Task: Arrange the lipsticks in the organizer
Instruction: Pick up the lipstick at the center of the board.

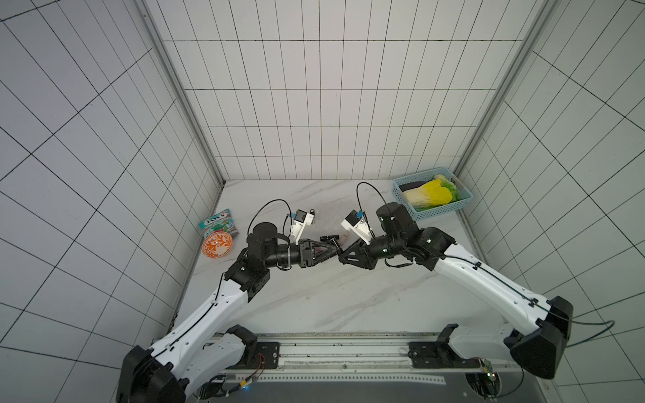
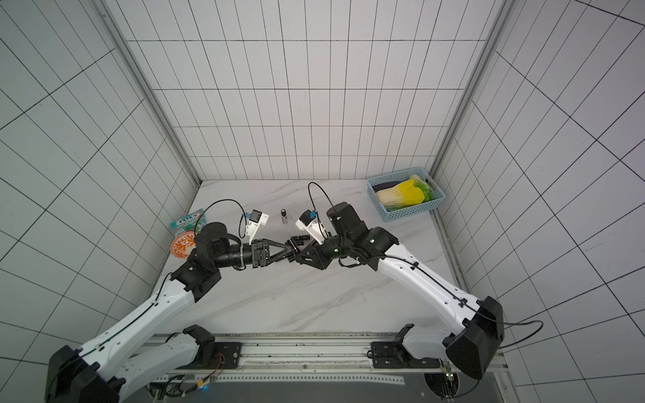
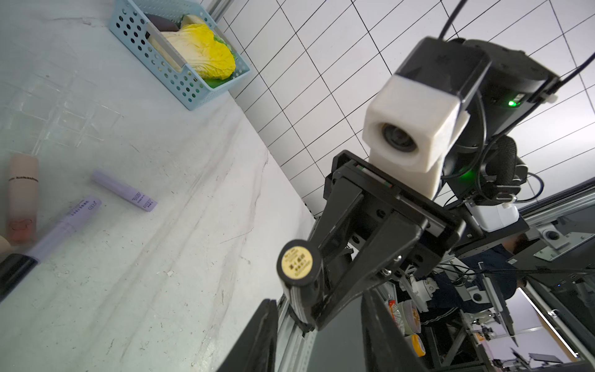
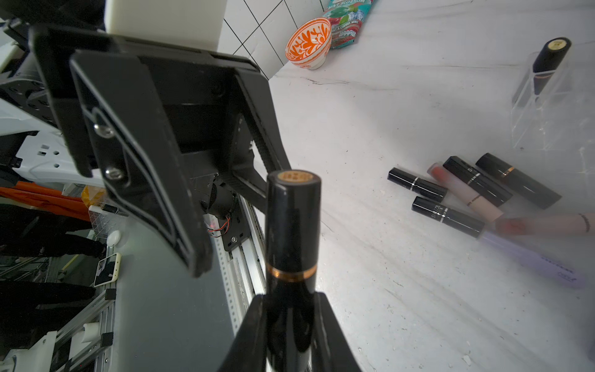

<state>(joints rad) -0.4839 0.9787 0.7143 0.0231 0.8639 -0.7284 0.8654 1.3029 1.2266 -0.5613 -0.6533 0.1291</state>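
My right gripper (image 4: 289, 299) is clamped on a glossy black, copper-banded lipstick tube (image 4: 291, 232) over the white marble worktop (image 1: 349, 296). My left gripper (image 1: 336, 248) faces it from 9 o'clock, jaws apart. The clear plastic stepped organizer (image 4: 547, 128) sits at 12 o'clock, with one black tube (image 4: 549, 61) upright inside.

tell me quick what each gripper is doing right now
left gripper: open, jaws apart by the black lipstick
right gripper: shut on the black lipstick

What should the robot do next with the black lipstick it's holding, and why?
Probably close the left gripper on the black lipstick: the right gripper clamps one end, and the left's open jaws straddle the free end, so it looks like a handover.
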